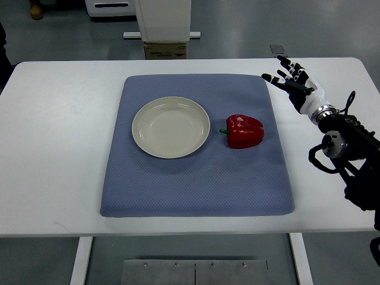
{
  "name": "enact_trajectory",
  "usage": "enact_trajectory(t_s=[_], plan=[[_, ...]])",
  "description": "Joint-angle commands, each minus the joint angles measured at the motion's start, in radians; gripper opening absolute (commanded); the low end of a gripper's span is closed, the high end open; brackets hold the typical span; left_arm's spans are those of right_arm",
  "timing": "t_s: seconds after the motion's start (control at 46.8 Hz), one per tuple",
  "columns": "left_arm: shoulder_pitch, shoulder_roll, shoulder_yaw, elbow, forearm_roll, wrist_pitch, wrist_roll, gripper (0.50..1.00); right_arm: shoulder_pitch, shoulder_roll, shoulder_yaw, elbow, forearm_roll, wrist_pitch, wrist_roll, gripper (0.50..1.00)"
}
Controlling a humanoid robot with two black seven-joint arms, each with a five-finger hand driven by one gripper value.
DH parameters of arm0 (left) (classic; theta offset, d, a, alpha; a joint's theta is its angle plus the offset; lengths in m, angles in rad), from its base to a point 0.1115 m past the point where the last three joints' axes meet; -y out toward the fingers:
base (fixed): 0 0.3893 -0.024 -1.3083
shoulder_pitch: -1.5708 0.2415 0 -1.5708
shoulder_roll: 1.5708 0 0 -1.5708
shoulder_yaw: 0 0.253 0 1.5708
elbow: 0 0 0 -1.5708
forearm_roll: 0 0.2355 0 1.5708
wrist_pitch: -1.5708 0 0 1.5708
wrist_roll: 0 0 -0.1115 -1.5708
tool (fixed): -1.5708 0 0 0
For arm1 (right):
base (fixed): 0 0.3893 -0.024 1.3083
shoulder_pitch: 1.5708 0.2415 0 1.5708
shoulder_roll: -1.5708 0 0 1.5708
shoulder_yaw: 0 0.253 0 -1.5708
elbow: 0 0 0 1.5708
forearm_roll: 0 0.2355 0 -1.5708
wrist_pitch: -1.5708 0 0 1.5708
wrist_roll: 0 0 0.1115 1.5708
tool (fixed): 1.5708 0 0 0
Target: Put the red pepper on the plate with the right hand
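One right hand (292, 80) hovers open-fingered, seemingly above the table (53, 136) edge.

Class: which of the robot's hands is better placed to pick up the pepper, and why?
Right. The right hand hovers open over the table's right side, near the pepper; no left arm shows.

Glossy, smooth red pepper (244, 131) beside matt cream plate (171, 127), both on dimpled blue cloth mat (196, 178) over smooth white counter (59, 148).
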Motion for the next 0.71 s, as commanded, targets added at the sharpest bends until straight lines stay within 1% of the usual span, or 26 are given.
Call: enact_trajectory(t_s=[0.0, 0.085, 0.406, 0.577, 0.684], plan=[[0.000, 0.000, 0.000, 0.000, 0.000, 0.000, -0.001, 1.000, 0.009, -0.007, -0.024, 0.003, 0.000, 0.003, -0.001, 1.000], [0.000, 0.000, 0.000, 0.000, 0.000, 0.000, 0.000, 1.000, 0.017, -0.034, -0.062, 0.009, -0.003, 0.016, 0.001, 0.998], [0.000, 0.000, 0.000, 0.000, 0.000, 0.000, 0.000, 1.000, 0.106, -0.121, -0.274, 0.039, -0.028, 0.114, 0.006, 0.995], [0.000, 0.000, 0.000, 0.000, 0.000, 0.000, 0.000, 1.000, 0.166, -0.167, -0.390, 0.076, -0.115, 0.152, 0.044, 0.993], [0.000, 0.000, 0.000, 0.000, 0.000, 0.000, 0.000, 1.000, 0.197, -0.184, -0.456, 0.090, -0.173, 0.155, 0.070, 0.993]])
